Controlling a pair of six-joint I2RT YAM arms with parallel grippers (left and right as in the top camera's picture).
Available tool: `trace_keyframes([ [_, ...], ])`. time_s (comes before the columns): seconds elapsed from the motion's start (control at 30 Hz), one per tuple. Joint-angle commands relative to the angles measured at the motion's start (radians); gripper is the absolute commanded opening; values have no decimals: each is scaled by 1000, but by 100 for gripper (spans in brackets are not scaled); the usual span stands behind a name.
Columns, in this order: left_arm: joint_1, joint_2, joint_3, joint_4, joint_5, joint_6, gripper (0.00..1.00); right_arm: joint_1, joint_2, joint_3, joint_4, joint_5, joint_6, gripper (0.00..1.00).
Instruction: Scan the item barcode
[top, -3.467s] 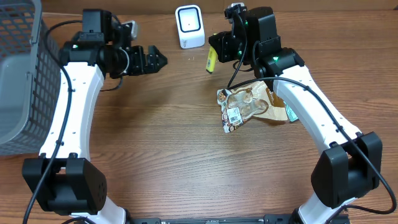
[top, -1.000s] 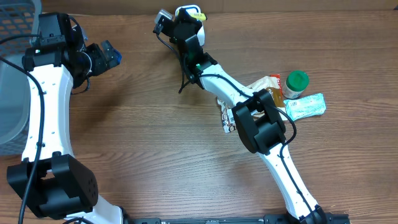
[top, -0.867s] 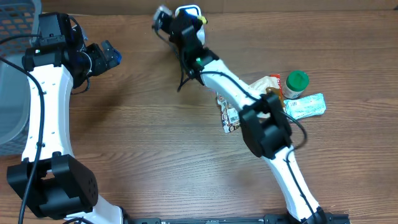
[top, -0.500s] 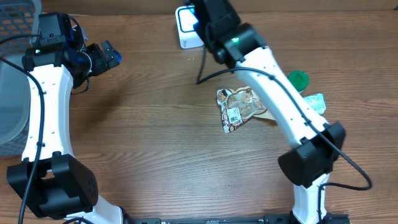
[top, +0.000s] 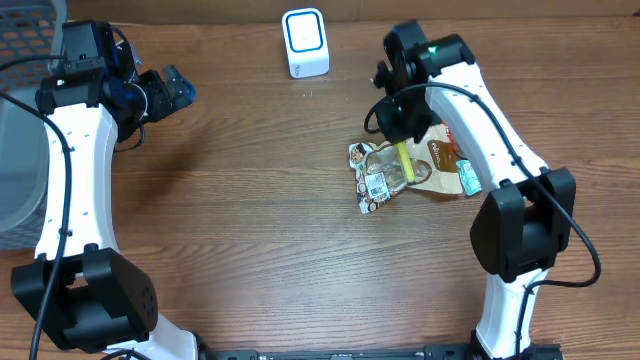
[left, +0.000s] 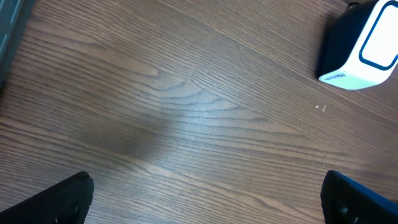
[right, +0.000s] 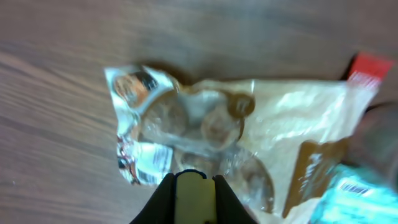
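Observation:
A small pale yellow item (top: 405, 164) sticks out of my right gripper (top: 400, 140), which is shut on it above the pile of packets right of centre. In the right wrist view the yellow item (right: 193, 198) sits tight between the two black fingers (right: 165, 200), over a clear cookie bag (right: 186, 127) with a barcode label. The white scanner (top: 305, 42) stands at the table's far edge; it also shows in the left wrist view, the scanner (left: 364, 45) at top right. My left gripper (top: 168, 90) hangs open at the far left, nothing between its fingertips (left: 62, 198).
A clear cookie bag (top: 380, 175), a brown pouch (top: 438, 160) and a teal packet (top: 468, 180) lie together under the right arm. A grey mesh basket (top: 30, 150) stands at the left edge.
My right arm swung away from the scanner, back to the right and toward me, carrying the yellow item over the packet pile. The left arm swung further out to the left.

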Motion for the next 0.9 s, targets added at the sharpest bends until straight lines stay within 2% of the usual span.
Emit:
trace_keyframes([
  [0.0, -4, -11, 1, 1, -6, -16, 100, -12, -2, -66, 24, -40, 11, 13],
  [0.27, -4, -11, 1, 1, -6, -16, 100, -12, -2, -123, 66, -34, 11, 13],
  [0.4, -4, -11, 1, 1, -6, -16, 100, -12, -2, -123, 66, -33, 11, 23],
  [0.47, -4, -11, 1, 1, -6, -16, 100, -12, -2, -123, 66, -33, 11, 32],
  [0.53, -4, -11, 1, 1, -6, -16, 100, -12, -2, -123, 66, -33, 11, 34],
  [0.57, -4, -11, 1, 1, -6, -16, 100, -12, -2, -123, 66, -33, 11, 47],
  [0.6, -4, -11, 1, 1, -6, -16, 100, -12, -2, -123, 66, -33, 11, 73],
  [0.63, -4, -11, 1, 1, -6, -16, 100, -12, -2, -123, 66, -34, 11, 89],
  [0.67, -4, -11, 1, 1, -6, -16, 100, -12, -2, -123, 66, -34, 11, 97],
  [0.7, -4, -11, 1, 1, -6, -16, 100, -12, -2, -123, 66, -34, 11, 100],
  [0.87, -4, -11, 1, 1, -6, -16, 100, -12, -2, -123, 66, -34, 11, 100],
])
